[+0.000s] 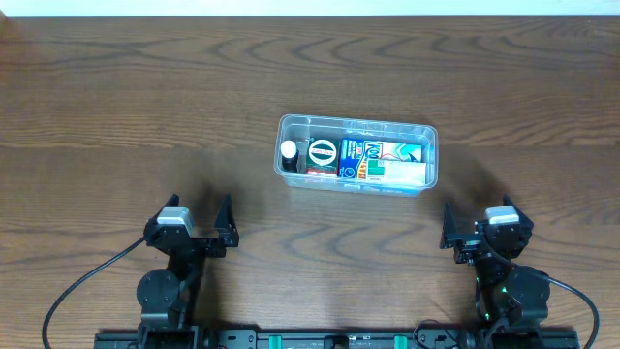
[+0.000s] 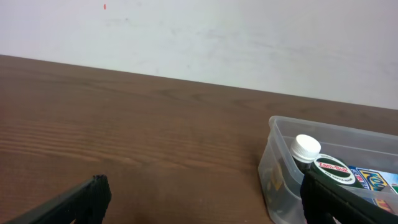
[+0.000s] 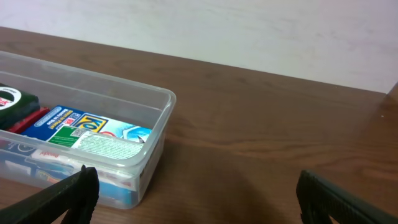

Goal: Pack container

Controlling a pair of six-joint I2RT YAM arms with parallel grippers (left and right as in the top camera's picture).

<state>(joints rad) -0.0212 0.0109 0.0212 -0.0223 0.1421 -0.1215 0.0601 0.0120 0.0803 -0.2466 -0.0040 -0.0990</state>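
**Work surface.** One brown wood-grain table. The wrist views show a plain white wall behind its far edge.

**Container.** One clear plastic rectangular tub with rounded corners and a rolled rim. It stands upright on the table near the centre, its long side running left to right, ahead of both arms and between them.

**Contents.** Three items can be told apart inside the tub:
1. One small dark bottle with a white screw cap, at the tub's left end.
2. One black pack with a round white label, just beside the bottle.
3. One flat blue, green and white printed pack, filling the right part of the tub up to its right end wall.

A red edge shows between items 2 and 3; what it belongs to cannot be told.

**Grippers.** Two.
- Left gripper: fingers spread wide apart, nothing between them, near the table's front edge, well apart from the tub.
- Right gripper: fingers spread wide apart, nothing between them, near the tub's right front corner without touching it.
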